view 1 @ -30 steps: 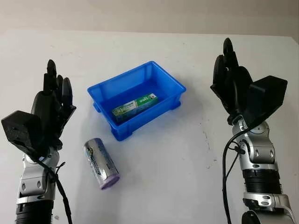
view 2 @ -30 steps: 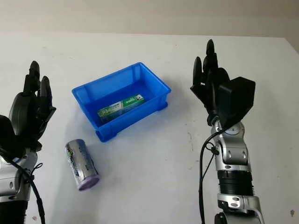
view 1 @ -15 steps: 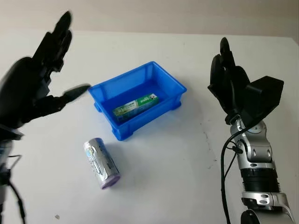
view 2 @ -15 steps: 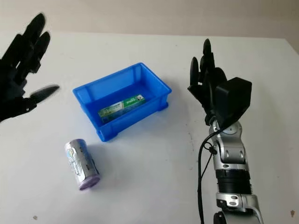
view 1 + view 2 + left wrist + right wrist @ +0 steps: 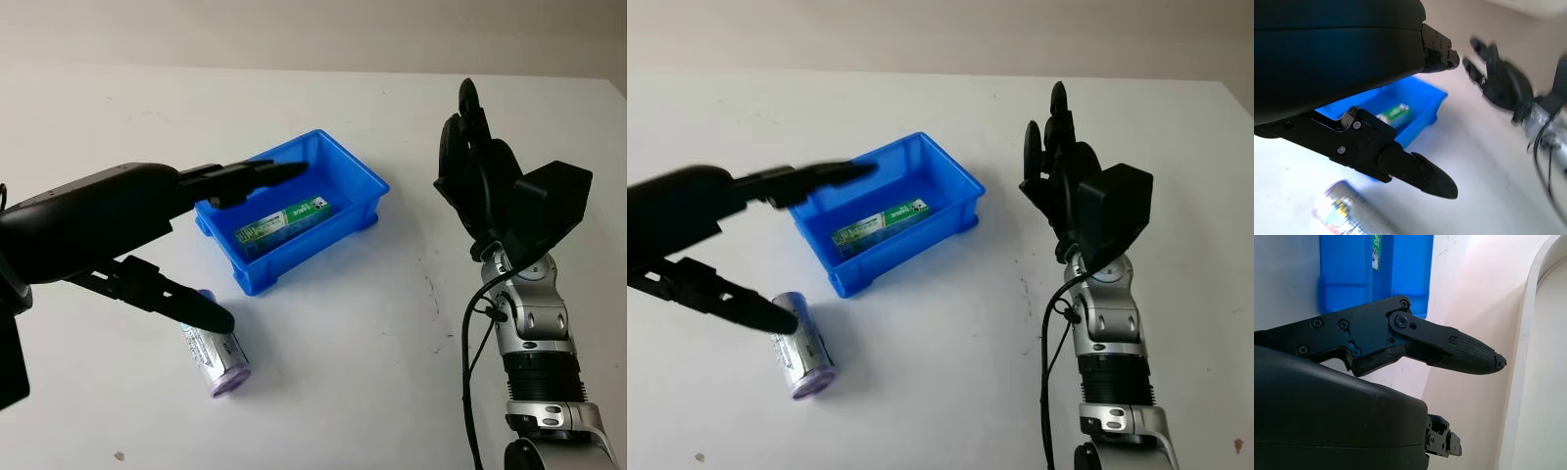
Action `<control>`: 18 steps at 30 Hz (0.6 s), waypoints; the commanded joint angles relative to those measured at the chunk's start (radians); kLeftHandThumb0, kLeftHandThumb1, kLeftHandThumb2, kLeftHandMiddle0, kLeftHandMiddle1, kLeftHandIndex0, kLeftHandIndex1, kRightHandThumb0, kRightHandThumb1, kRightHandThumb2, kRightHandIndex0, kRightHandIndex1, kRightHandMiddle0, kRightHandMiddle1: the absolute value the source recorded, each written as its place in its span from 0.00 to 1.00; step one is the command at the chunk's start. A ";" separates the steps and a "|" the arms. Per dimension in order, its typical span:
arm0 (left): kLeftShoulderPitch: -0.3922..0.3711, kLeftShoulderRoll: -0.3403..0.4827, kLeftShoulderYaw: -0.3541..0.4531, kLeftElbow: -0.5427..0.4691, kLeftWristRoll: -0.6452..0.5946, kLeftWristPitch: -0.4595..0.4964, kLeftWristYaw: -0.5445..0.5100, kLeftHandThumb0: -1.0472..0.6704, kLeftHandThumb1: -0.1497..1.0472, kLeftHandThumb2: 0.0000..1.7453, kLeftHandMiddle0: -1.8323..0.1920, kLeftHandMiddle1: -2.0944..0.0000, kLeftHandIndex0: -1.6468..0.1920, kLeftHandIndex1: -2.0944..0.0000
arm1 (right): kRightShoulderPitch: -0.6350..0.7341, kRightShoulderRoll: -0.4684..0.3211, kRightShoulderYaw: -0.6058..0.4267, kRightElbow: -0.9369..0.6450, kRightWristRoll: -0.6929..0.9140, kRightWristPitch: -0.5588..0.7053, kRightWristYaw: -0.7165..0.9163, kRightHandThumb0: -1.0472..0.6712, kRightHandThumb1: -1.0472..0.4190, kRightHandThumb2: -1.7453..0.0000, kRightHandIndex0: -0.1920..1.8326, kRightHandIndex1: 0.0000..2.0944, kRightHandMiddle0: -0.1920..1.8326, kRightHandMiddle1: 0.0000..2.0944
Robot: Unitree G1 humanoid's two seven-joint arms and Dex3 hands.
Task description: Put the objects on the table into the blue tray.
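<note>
The left robot hand (image 5: 147,250), open and holding nothing, hovers above the silver can (image 5: 214,343) lying near the desk's front edge beside the blue tray (image 5: 364,176), so closing on it seems next.

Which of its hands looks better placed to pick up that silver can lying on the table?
The left hand: open, it hovers right over the can, which lies beside the blue tray. The right hand is raised far across the table.
</note>
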 commanded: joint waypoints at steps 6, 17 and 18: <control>-0.026 0.056 -0.006 0.002 -0.019 -0.072 -0.077 0.30 0.78 0.02 0.68 0.93 0.66 0.89 | -0.011 -0.003 0.009 0.013 -0.023 -0.040 -0.002 0.18 0.00 0.57 0.00 0.00 0.00 0.00; -0.014 0.094 0.052 -0.044 -0.076 -0.149 -0.124 0.35 0.74 0.02 0.61 0.92 0.61 0.87 | -0.012 -0.008 0.026 0.023 -0.071 -0.063 -0.021 0.18 0.00 0.57 0.00 0.00 0.00 0.00; -0.012 0.098 0.056 -0.047 -0.077 -0.153 -0.127 0.35 0.73 0.03 0.60 0.92 0.61 0.87 | -0.011 -0.006 0.026 0.023 -0.075 -0.065 -0.024 0.18 0.00 0.57 0.00 0.00 0.00 0.00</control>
